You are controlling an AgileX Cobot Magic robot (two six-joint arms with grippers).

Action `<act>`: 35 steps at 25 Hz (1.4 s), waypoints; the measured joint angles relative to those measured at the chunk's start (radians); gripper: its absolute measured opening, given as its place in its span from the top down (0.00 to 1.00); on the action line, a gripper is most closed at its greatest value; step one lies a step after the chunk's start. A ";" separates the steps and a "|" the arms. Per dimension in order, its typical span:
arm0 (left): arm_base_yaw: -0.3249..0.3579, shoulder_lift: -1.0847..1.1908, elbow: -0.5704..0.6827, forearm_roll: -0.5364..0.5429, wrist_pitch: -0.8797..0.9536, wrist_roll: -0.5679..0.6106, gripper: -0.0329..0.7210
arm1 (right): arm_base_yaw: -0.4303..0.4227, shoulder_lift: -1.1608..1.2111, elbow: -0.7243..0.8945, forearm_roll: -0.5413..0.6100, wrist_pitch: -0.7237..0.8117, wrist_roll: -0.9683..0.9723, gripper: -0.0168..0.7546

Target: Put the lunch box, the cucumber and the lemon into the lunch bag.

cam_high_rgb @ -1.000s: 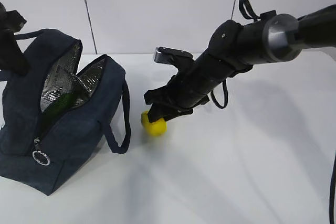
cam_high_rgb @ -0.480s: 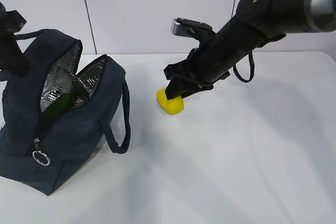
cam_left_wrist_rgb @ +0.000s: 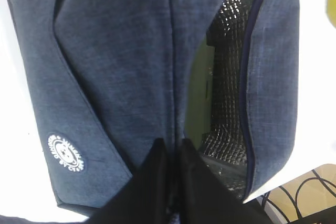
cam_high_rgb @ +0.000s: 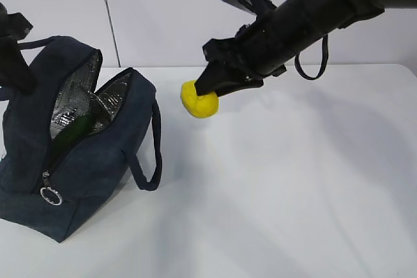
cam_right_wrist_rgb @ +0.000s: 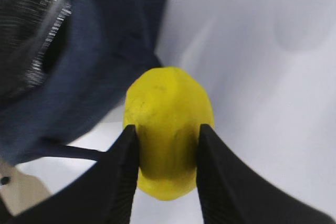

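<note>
My right gripper (cam_right_wrist_rgb: pixel 167 153) pinches the lemon (cam_high_rgb: pixel 199 103) in the air, right of the lunch bag (cam_high_rgb: pixel 71 161), over bare white table (cam_high_rgb: pixel 293 193). The bag gapes open; something green inside is mostly hidden. My left gripper (cam_left_wrist_rgb: pixel 170 153), jaws pressed together, nips the bag's fabric.

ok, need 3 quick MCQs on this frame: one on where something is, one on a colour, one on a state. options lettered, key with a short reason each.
1. Where is the lemon?
A. inside the lunch bag
B. held above the table, right of the lunch bag
C. lying on the table

2. What colour is the lunch bag lining?
A. silver
B. red
C. white

3. What state is the lunch bag's top in?
A. zipped shut
B. open
C. covered by a lid

Key:
1 B, the right gripper clamps the lemon clear of the table.
2 A, shiny foil shows inside the opening.
3 B, the top gapes, with something dark green visible inside.
</note>
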 joint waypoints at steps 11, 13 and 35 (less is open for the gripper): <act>0.000 0.000 0.000 -0.004 0.002 0.000 0.95 | 0.030 -0.065 -0.059 0.334 0.118 -0.183 0.65; 0.000 0.000 0.000 -0.005 0.002 0.000 0.95 | 0.058 -0.065 -0.059 0.345 0.105 -0.201 0.65; 0.000 0.000 0.000 -0.032 0.005 0.000 0.95 | 0.164 0.146 -0.071 0.646 -0.068 -0.598 0.57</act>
